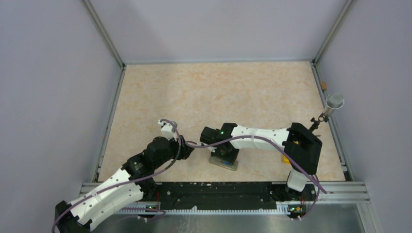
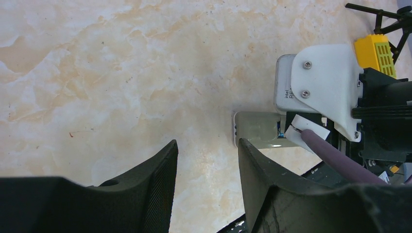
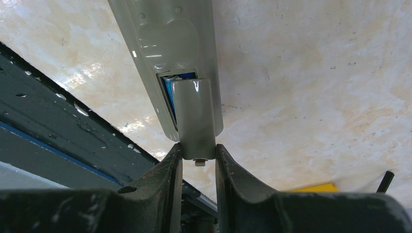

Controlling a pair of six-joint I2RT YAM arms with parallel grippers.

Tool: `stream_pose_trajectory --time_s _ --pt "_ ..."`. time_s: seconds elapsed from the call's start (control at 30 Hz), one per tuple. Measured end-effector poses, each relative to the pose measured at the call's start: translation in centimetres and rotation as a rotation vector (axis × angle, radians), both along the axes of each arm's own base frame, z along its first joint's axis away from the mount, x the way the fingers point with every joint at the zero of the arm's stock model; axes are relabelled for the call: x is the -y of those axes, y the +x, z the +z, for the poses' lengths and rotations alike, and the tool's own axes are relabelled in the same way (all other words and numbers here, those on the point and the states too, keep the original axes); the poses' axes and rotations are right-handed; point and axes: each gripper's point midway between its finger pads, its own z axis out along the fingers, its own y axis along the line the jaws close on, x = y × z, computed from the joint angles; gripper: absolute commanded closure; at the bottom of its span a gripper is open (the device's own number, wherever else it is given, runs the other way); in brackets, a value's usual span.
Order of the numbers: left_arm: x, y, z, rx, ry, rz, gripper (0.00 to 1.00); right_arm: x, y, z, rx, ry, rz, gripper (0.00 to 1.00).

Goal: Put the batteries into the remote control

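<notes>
Remote control (image 3: pixel 165 53): it lies grey back up on the table (image 1: pixel 218 92), close to the near edge and about midway between left and right, mostly under my right wrist in the top view.
Battery recess: open at its far part, where a blue battery (image 3: pixel 171 90) shows inside. I cannot tell whether a second one lies next to it.
Battery cover (image 3: pixel 194 116): a grey lid lying over the near part of the recess, its near end sticking out past the remote's end.
Right gripper (image 3: pixel 198 160): my jaws are pinched on the near end of the battery cover, one finger on each side of it.
Left gripper (image 2: pixel 208 160): my jaws stand apart with nothing but bare table between them. It sits just left of the remote, with my right finger (image 2: pixel 257 165) just beside the remote's end.
Yellow piece (image 1: pixel 285 159): on the table to the right of the remote, by my right arm.
Black rail (image 1: pixel 218 191): runs along the near edge, just beside the remote.
Small stand (image 1: pixel 334 102): at the right edge of the table, well apart.
</notes>
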Motion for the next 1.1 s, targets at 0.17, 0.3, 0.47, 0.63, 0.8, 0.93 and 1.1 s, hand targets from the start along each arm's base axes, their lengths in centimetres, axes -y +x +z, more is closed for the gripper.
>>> stream_pose_trajectory --time_s 0.17,0.3,0.47,0.63,0.8,0.93,1.1 --pt "0.01 0.01 0.00 0.000 0.000 0.000 0.49 -0.15 -0.20 0.00 -0.002 0.002 0.007 1.00" --pt "0.02 0.01 0.01 0.000 -0.001 0.000 0.49 -0.55 -0.20 0.23 0.001 0.013 0.012 1.00" --pt "0.01 0.01 0.01 0.001 -0.001 0.000 0.49 -0.83 -0.16 0.36 0.003 0.023 0.013 1.00" --pt "0.02 0.01 0.00 0.000 0.000 0.000 0.49 -0.83 -0.19 0.35 0.002 0.022 0.013 1.00" --pt "0.02 0.01 0.00 0.000 0.000 0.000 0.49 -0.87 -0.27 0.34 -0.003 0.024 0.014 1.00" --pt "0.01 0.01 0.00 0.000 0.000 0.000 0.49 -0.93 -0.39 0.34 -0.004 0.025 0.018 1.00" --pt "0.01 0.01 0.00 0.000 -0.001 0.000 0.49 -0.98 -0.41 0.32 -0.005 0.027 0.018 1.00"
